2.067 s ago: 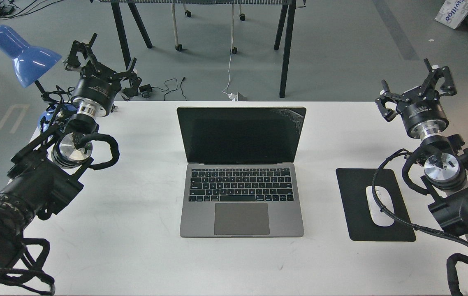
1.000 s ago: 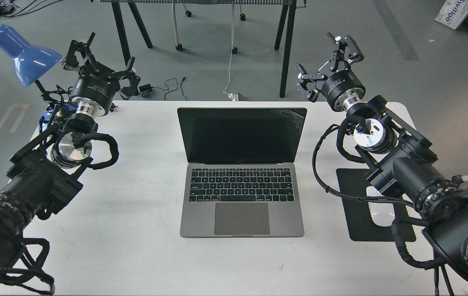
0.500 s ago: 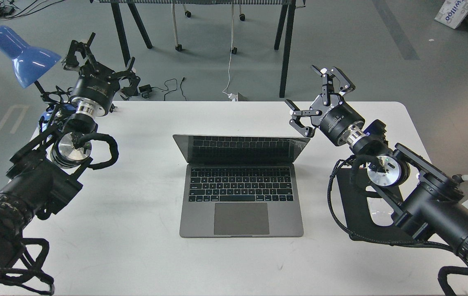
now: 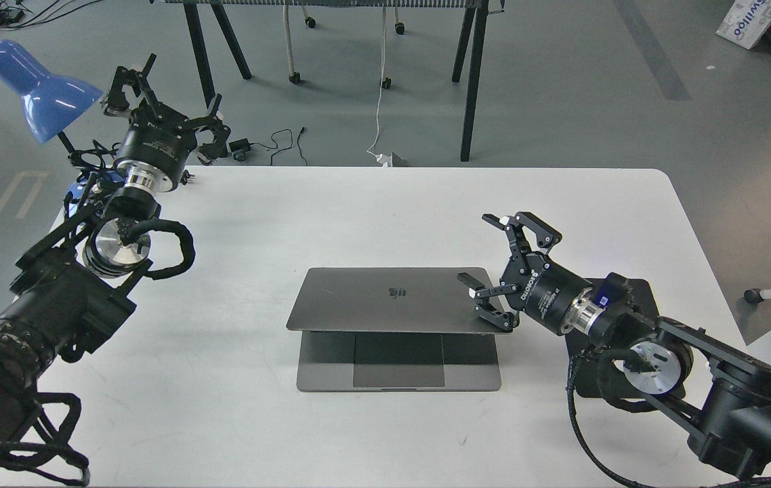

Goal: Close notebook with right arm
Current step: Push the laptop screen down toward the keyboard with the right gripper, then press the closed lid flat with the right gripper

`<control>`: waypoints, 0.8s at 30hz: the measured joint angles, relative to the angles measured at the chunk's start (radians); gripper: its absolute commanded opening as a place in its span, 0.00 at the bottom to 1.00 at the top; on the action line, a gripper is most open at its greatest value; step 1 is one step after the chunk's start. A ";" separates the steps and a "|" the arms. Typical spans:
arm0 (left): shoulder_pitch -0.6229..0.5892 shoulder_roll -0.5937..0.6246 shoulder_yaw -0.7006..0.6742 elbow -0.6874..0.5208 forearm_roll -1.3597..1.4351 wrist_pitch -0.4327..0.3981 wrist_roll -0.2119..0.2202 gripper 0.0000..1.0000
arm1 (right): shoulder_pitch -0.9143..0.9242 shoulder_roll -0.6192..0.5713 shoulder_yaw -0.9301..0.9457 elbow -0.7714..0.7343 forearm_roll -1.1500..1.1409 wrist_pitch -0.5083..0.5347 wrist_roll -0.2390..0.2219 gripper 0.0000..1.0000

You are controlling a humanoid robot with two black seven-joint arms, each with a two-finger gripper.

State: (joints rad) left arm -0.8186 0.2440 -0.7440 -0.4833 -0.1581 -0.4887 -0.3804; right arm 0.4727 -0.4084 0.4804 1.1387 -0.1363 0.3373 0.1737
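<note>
Notebook (image 4: 385, 298): lies at the centre of the white table (image 4: 372, 210), lid lowered about halfway, still steeply raised over the base. Grey lid back faces up, dark logo visible near its middle. A strip of the base with the trackpad (image 4: 398, 350) shows below the lid's front edge; the lid is not fully shut.

Right arm (image 4: 663, 359): enters from the lower right corner and reaches left across the table toward the notebook.

Right gripper (image 4: 502, 271): fingers spread wide apart, holding nothing. The lower finger (image 4: 490, 313) rests at the right edge of the lid; the upper finger stands clear above the table, beside the lid's far right corner.

Mouse pad (image 4: 636, 291): black, right of the notebook, largely covered by the right arm. Whether a mouse lies on it cannot be told.

Left arm (image 4: 67, 298): enters from the lower left, raised along the table's left edge, well apart from the notebook.

Left gripper (image 4: 162, 102): fingers spread, empty, held up past the table's far left corner.

Lamp (image 4: 36, 88): blue shade, just left of the left gripper.

Floor (image 4: 561, 81): grey, with black table legs and loose cables beyond the far table edge.
</note>
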 measured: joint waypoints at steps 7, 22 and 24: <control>0.000 0.000 0.000 0.000 0.000 0.000 0.000 1.00 | -0.054 0.001 -0.047 -0.030 -0.184 0.000 0.004 1.00; 0.000 0.000 0.000 0.000 0.000 0.000 0.000 1.00 | -0.059 0.011 -0.005 -0.080 -0.193 -0.001 0.005 1.00; 0.000 0.000 0.000 0.000 0.000 0.000 0.000 1.00 | -0.057 0.013 0.061 -0.068 -0.191 0.003 0.009 1.00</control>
State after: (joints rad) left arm -0.8186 0.2443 -0.7440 -0.4832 -0.1580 -0.4887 -0.3804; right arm 0.4159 -0.3950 0.5410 1.0711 -0.3272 0.3398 0.1822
